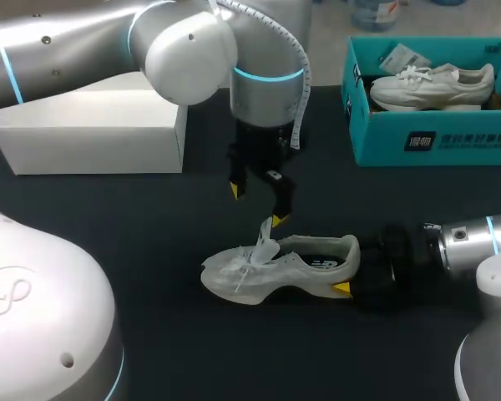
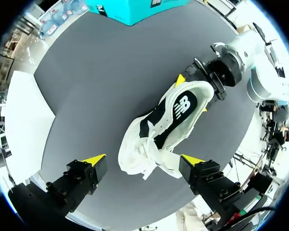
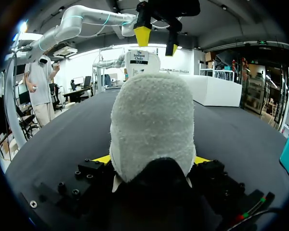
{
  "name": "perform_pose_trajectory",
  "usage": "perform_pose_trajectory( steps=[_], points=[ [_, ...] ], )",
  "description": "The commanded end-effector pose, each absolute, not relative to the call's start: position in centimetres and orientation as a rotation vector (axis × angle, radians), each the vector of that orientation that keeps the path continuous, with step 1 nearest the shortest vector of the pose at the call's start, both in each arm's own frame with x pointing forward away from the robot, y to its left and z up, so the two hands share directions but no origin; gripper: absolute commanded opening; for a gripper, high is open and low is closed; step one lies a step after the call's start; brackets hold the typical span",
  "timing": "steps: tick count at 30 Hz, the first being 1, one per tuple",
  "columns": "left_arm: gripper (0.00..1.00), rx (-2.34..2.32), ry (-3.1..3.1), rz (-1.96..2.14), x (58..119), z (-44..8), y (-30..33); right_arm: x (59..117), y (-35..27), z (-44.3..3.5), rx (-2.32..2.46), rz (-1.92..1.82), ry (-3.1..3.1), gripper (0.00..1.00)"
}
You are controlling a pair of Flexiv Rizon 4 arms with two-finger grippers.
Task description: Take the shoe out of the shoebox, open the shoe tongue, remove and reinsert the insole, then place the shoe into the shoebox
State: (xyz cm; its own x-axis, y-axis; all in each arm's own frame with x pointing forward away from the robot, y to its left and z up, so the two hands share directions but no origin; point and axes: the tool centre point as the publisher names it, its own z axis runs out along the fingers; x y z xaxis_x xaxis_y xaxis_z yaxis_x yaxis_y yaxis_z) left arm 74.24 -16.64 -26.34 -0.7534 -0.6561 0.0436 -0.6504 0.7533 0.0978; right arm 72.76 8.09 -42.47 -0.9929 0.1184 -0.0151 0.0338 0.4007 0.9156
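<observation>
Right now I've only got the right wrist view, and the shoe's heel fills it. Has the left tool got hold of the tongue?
Observer: No. The left tool is open, its fingers apart above the laced front of the shoe.
Operator: Is the insole out?
Observer: No, the dark insole lies inside the shoe.
Operator: And the shoebox?
Observer: The teal shoebox holds a second white shoe.

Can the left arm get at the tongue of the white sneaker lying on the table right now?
Probably yes: the left gripper hangs open just above the white mesh sneaker and its raised tongue, nothing between; the right gripper grips only the heel.
</observation>
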Motion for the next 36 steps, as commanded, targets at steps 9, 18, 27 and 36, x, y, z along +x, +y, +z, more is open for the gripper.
perform_pose_trajectory(
  steps=[9, 18, 27, 36],
  points=[
    [1.00, 0.050, -3.078, 0.199, 73.2, -25.8, -18.3, 72.8, 8.4, -42.8, 0.141, 1.667, 2.568, 0.00],
    [0.00, 0.032, -3.116, 0.095, 72.2, -25.7, -21.7, 72.8, 8.4, -42.8, 0.141, 1.667, 2.568, 0.00],
    [0.00, 0.032, -3.116, 0.095, 72.2, -25.7, -21.7, 72.8, 8.4, -42.8, 0.141, 1.667, 2.568, 0.00],
    [0.00, 0.010, -3.068, 0.136, 72.3, -27.5, -23.3, 72.8, 8.4, -42.8, 0.141, 1.667, 2.568, 0.00]
  ],
)
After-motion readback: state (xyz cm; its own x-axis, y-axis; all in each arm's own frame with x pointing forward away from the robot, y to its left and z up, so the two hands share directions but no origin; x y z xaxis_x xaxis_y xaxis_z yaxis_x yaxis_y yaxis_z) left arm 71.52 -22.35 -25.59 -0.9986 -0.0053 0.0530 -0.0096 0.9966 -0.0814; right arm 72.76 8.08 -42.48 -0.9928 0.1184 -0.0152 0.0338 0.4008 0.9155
